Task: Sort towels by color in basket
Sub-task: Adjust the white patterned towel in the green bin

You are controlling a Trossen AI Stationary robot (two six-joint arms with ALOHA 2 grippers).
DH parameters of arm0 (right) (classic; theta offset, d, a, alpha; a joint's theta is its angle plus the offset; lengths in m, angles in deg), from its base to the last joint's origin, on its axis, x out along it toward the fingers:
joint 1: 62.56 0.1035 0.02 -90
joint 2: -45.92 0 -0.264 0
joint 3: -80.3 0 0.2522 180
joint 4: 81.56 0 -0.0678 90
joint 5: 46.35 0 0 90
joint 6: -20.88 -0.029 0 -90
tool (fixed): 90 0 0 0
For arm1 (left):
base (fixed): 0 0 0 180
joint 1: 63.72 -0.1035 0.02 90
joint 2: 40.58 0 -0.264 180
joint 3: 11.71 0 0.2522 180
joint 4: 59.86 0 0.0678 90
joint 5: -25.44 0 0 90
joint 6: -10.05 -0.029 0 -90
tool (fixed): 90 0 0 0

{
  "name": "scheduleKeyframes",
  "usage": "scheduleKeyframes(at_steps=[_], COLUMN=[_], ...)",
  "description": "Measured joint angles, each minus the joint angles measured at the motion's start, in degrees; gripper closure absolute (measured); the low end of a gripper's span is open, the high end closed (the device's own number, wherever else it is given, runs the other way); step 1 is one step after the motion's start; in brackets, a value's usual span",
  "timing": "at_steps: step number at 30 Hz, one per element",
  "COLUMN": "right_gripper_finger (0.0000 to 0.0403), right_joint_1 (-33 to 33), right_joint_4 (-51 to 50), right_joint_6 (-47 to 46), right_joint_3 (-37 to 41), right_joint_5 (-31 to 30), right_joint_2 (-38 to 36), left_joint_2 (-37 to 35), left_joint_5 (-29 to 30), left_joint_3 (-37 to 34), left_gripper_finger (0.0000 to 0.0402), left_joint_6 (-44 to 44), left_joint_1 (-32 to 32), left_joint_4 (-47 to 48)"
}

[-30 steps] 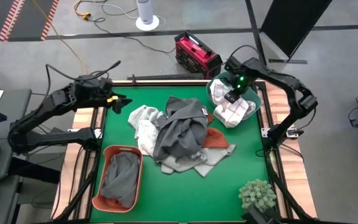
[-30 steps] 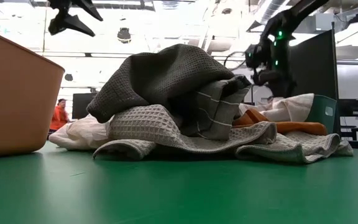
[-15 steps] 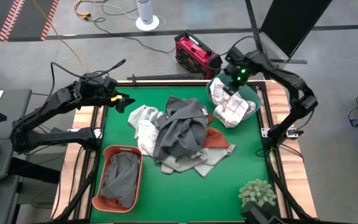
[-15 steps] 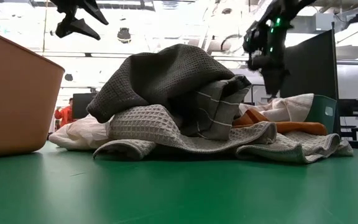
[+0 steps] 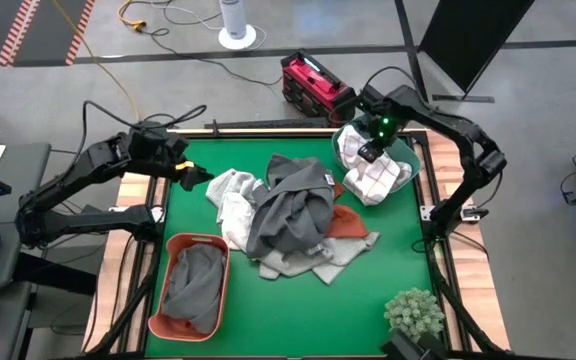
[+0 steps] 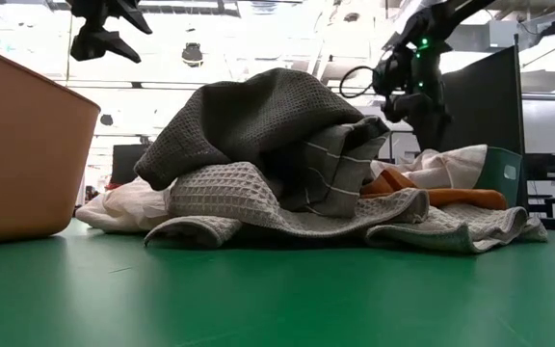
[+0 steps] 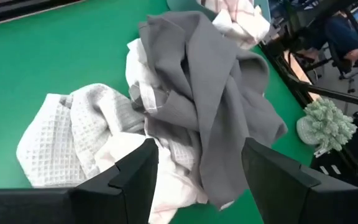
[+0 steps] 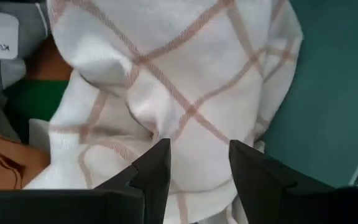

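Grey floor (image 5: 528, 120) seen around table; red case (image 5: 316, 85) and yellow cable (image 5: 133, 15) laid there; bright ceiling lights (image 6: 258, 39) seen overhead.

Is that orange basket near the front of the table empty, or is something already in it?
Not empty. The orange basket holds a crumpled plain grey towel that covers most of its inside, seen from above.

A heap of towels (image 5: 290, 218) is filling the middle of the green table (image 5: 378, 280), blocking any low pass across it. Bare green is lying open along the near edge and between the heap and the orange basket (image 5: 190, 287). The spiky plant ball (image 5: 415, 311) is crowding the near right corner, and the teal basket (image 5: 405, 156) is taking up the far right one.
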Motion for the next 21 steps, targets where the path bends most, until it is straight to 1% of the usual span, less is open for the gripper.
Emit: scheduleKeyframes(at_steps=[3,5,8,10,12,15,18,21], right_gripper_finger=[0.0214,0.0214,0.0214,0.0214,0.0214,0.0214,0.0214,0.0214], right_joint_1=[0.6,0.9,0.7,0.4,0.4,0.5,-0.1,-0.8], right_joint_4=[3.0,7.8,15.6,17.6,18.1,21.0,24.5,25.1], right_joint_6=[-0.3,-1.3,-5.4,-7.1,-7.8,-7.8,-7.3,-6.9], right_joint_3=[-0.1,1.4,5.1,6.9,8.9,12.5,15.7,16.3], right_joint_5=[0.0,0.4,4.3,4.9,3.8,0.3,0.0,0.0], right_joint_2=[0.0,0.0,0.1,0.1,0.1,0.1,0.2,0.2], left_joint_2=[1.1,2.0,3.0,3.1,2.7,1.8,1.5,1.7], left_joint_5=[0.2,0.2,-1.1,-2.3,-2.6,-2.6,-2.5,-2.4], left_joint_3=[0.0,0.0,0.0,0.0,0.0,0.0,0.0,0.0], left_gripper_finger=[0.0180,0.0180,0.0180,0.0180,0.0180,0.0180,0.0180,0.0180], left_joint_6=[0.2,0.2,0.5,1.8,3.1,3.9,2.5,0.4], left_joint_1=[-0.1,-0.4,-0.5,-0.5,-0.5,-0.5,-0.5,-0.5], left_joint_4=[-0.1,-0.1,-0.2,-0.2,-0.1,0.0,-0.4,-1.6])
